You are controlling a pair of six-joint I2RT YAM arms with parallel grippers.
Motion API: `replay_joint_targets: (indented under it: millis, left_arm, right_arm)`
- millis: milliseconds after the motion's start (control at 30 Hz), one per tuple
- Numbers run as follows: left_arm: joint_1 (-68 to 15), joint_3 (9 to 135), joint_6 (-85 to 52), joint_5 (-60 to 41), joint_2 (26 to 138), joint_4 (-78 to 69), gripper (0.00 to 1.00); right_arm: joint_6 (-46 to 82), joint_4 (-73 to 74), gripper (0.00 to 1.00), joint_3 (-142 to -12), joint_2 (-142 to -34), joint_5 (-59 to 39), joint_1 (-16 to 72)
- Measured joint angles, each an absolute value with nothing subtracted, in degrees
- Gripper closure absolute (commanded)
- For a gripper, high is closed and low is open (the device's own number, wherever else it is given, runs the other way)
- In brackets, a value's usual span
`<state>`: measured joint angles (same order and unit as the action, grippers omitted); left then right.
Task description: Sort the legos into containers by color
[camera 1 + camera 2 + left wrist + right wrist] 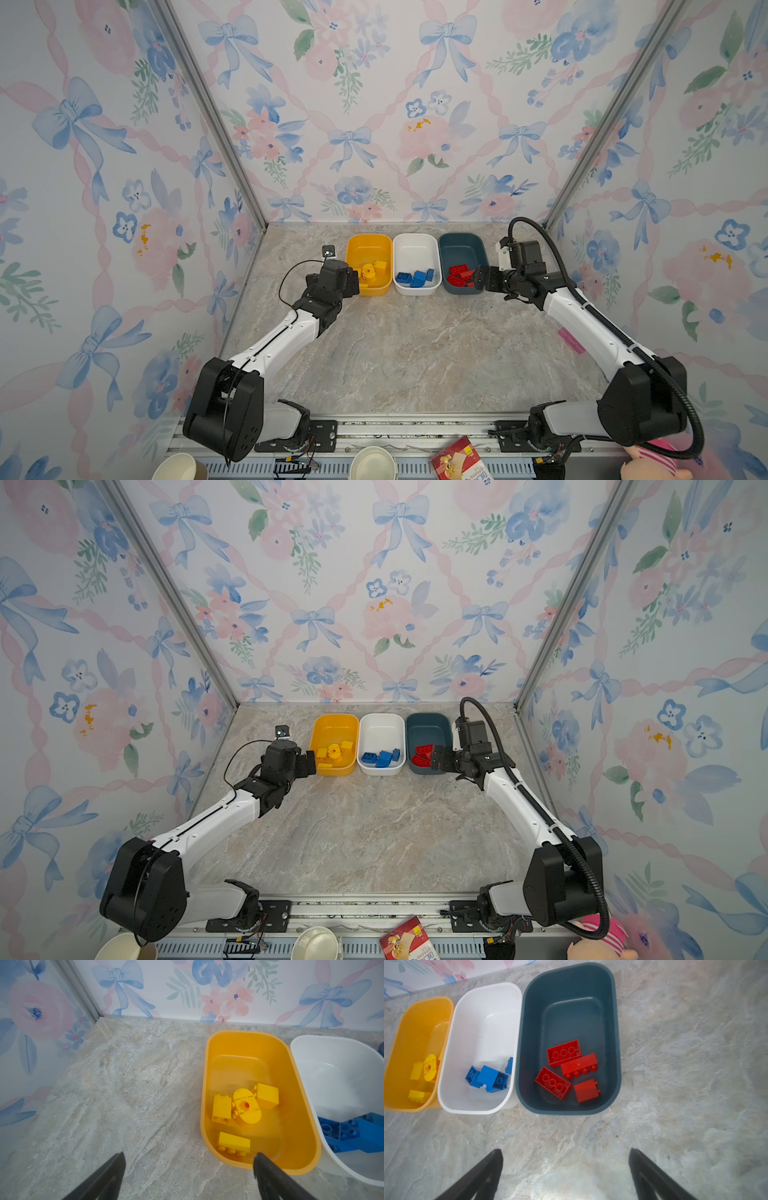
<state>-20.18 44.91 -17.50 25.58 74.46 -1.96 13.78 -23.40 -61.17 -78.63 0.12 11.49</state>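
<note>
Left tool [190, 1154] spread, empty, one finger over yellow tub [259, 1043] rim. Right tool [565, 1149] spread, empty.

Yellow legos [245, 1109] found inside that tub, blue legos [492, 1079] in white tub [483, 1001], red legos [579, 1068] in teal tub [571, 980].

Left tool high enough to be drawn back without the rim being snagged.

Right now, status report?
Open, empty: left gripper, right gripper. Yellow legos in yellow tub, blue legos in white tub, red legos in teal tub. Nothing blocking.

The tubs [483, 1012] are smooth glossy plastic, the bricks [579, 1066] shiny plastic; the bench [685, 1064] looks like matt stone.
</note>
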Motion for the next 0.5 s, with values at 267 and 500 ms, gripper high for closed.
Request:
replay_joint_targets:
  millis: [267, 500]
  left_arm:
    - [-16.60, 34.09, -12.53, 28.03, 70.04, -16.34, 0.02]
    - [-11.60, 26.15, -10.85, 28.32, 67.11, -25.58, 0.02]
  right_arm:
    - [6.24, -5.72, 0.03, -47.07, -77.06, 9.76, 9.50]
    - [1.08, 9.08, 0.03, -37.82, -77.06, 12.32, 7.77]
